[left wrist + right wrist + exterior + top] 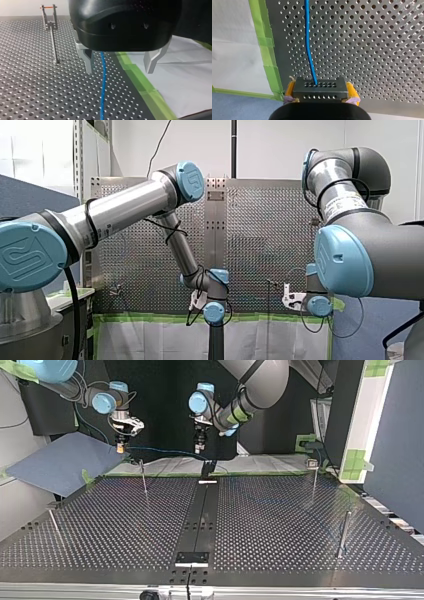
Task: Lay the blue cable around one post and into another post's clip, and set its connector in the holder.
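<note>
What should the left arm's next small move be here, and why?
Probably lower my left gripper and close it on the blue cable. Its fingers stand open, straddling the cable, which runs between them ungripped, while my right gripper clamps the connector. A second grasp seems needed to steer the cable toward the post with the clip.

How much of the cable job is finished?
Barely started. Done: my right end effector is shut on the connector. In hand: the blue cable runs between my left end effector's open fingers, ungripped. Left: rounding a post, entering a clip, seating the connector.
</note>
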You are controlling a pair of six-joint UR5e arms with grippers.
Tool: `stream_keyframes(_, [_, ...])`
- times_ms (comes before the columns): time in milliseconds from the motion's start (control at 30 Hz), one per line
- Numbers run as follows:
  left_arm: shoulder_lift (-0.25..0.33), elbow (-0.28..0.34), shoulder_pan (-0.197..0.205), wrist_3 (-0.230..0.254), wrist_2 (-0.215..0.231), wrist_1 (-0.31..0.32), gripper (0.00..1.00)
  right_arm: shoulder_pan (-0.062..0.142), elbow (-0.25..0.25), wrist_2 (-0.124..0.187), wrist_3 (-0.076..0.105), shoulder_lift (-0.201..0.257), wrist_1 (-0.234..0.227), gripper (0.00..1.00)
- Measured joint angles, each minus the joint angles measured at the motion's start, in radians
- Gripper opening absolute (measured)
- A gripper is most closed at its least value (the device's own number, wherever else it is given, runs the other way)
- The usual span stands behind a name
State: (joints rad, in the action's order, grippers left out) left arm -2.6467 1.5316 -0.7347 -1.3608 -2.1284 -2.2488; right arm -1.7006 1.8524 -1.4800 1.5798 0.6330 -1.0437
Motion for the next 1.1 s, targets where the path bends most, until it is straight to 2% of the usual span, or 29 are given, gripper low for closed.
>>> stream_keyframes(133, [0.001,-0.011,0.000,-0.003,0.008,0.000,0.99,-0.001,0.000,0.000,0.000,0.000,0.000,0.00])
stream_keyframes(367, [0.000,-0.015,0.007,-0.013,0.049,0.002,0.99,-0.002,0.000,0.001,0.000,0.000,0.001,0.00])
stream_keyframes(1100, [-0.006,-0.059,0.063,-0.062,0.088,-0.037,0.99,-0.003,0.000,0.001,0.000,0.000,-0.001,0.00])
